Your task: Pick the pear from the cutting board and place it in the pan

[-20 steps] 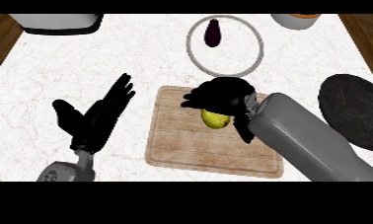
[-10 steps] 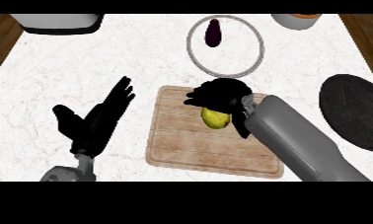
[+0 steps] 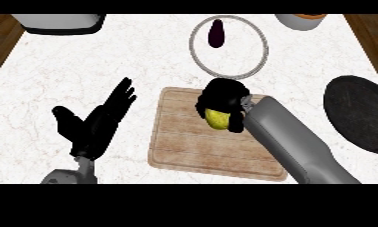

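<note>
Dark pan (image 3: 354, 113) sits at the counter's right edge, partly cut off by the frame; nothing visible in it. Up top, a white plate (image 3: 228, 46) w/ a thin grey rim holds a dark purple eggplant (image 3: 215, 36), lying near the plate's far-left part. Top-right corner: a pale bowl (image 3: 301, 20) w/ something orange inside, mostly cropped, can't tell what. Top-left: a white rounded appliance (image 3: 59, 22), only partly in view.

Wooden cutting board (image 3: 210, 138) lies mid-counter on the white marble top (image 3: 81, 71), just below the plate, well apart from the pan.

Right hand (image 3: 224, 99) is on the board's upper right part, fingers curled down over the yellow-green pear (image 3: 217, 119). Pear shows under and below the black fingers, wrapped on top and at the sides; its underside isn't visible, so can't tell if it rests on the wood or is raised off it. Grey forearm runs down to the lower right.

Left hand (image 3: 94, 122) is left of the board, over bare marble, fingers straight and spread, thumb out to the left, touching nothing.
</note>
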`<state>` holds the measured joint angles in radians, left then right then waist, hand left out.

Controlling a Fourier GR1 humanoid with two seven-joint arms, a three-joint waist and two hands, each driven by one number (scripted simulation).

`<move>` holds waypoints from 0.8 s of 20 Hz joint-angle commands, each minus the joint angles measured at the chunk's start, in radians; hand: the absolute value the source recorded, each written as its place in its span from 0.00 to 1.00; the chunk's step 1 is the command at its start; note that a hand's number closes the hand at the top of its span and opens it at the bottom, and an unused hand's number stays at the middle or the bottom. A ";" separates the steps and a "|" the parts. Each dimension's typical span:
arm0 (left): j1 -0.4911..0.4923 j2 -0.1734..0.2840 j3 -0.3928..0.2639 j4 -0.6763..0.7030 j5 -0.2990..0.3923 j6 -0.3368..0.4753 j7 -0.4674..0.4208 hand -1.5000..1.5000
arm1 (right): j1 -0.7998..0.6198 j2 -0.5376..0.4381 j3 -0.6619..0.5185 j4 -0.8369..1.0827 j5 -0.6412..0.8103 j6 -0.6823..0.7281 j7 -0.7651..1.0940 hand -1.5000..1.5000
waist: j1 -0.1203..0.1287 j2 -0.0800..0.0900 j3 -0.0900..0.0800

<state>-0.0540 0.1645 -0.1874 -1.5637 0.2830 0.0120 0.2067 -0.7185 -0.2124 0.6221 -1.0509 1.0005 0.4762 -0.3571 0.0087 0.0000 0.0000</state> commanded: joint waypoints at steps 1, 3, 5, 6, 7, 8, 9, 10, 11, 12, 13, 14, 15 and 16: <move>0.026 -0.010 -0.002 -0.056 -0.005 0.010 0.027 0.50 | 0.013 0.050 0.016 0.057 0.081 -0.140 -0.043 1.00 | 0.003 0.001 0.000; -0.035 0.013 0.030 -0.049 0.004 0.004 0.088 0.50 | -0.003 0.002 -0.024 0.107 0.095 -0.193 -0.123 1.00 | 0.000 0.002 0.000; 0.063 -0.012 -0.002 -0.007 -0.020 0.003 -0.020 0.50 | 0.128 0.043 -0.100 0.057 0.070 -0.155 0.216 1.00 | -0.029 -0.006 0.000; 0.051 0.003 0.029 -0.015 -0.004 0.009 -0.007 0.50 | 0.168 0.047 -0.137 0.050 0.066 -0.153 0.316 1.00 | -0.061 -0.016 -0.001; 0.055 0.008 0.047 -0.020 0.006 0.016 -0.003 0.50 | 0.185 0.035 -0.199 0.062 0.048 -0.152 0.390 1.00 | -0.083 -0.023 -0.001; 0.060 0.006 0.049 -0.011 -0.001 0.025 -0.005 0.50 | 0.227 0.018 -0.245 0.074 0.038 -0.174 0.449 1.00 | -0.121 -0.026 -0.001; 0.061 0.009 0.068 -0.008 0.000 0.040 -0.006 0.50 | 0.266 -0.002 -0.293 0.079 0.026 -0.194 0.504 1.00 | -0.161 -0.032 -0.002; 0.069 0.011 0.066 -0.008 0.000 0.030 -0.017 0.50 | 0.300 0.045 -0.305 0.069 0.031 -0.230 0.583 1.00 | -0.137 -0.027 -0.002; 0.073 0.005 0.066 -0.005 -0.004 0.040 -0.017 0.50 | 0.331 0.046 -0.309 0.027 0.038 -0.242 0.630 1.00 | -0.139 -0.031 -0.003; 0.061 0.014 0.074 -0.015 0.001 0.037 -0.010 0.50 | 0.370 0.071 -0.300 -0.018 0.056 -0.280 0.683 1.00 | -0.140 -0.035 -0.003; 0.069 0.003 0.055 -0.016 -0.006 0.034 -0.013 0.50 | 0.389 0.077 -0.303 -0.062 0.073 -0.298 0.740 1.00 | -0.127 -0.033 -0.003; 0.075 0.005 0.056 -0.013 -0.006 0.033 -0.012 0.50 | 0.414 0.070 -0.309 -0.124 0.093 -0.342 0.774 1.00 | -0.119 -0.031 -0.003; 0.050 0.007 0.066 -0.022 0.004 0.037 0.005 0.50 | 0.424 0.101 -0.292 -0.177 0.128 -0.375 0.842 1.00 | -0.118 -0.033 -0.003; 0.080 0.017 0.050 -0.023 -0.008 0.019 -0.008 0.50 | 0.460 0.092 -0.307 -0.226 0.149 -0.441 0.868 1.00 | -0.110 -0.031 -0.002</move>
<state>0.0100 0.1731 -0.1319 -1.5799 0.2798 0.0400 0.1999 -0.3684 -0.1241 0.3384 -1.1734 1.0723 0.1522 0.3189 -0.0990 -0.0420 -0.0020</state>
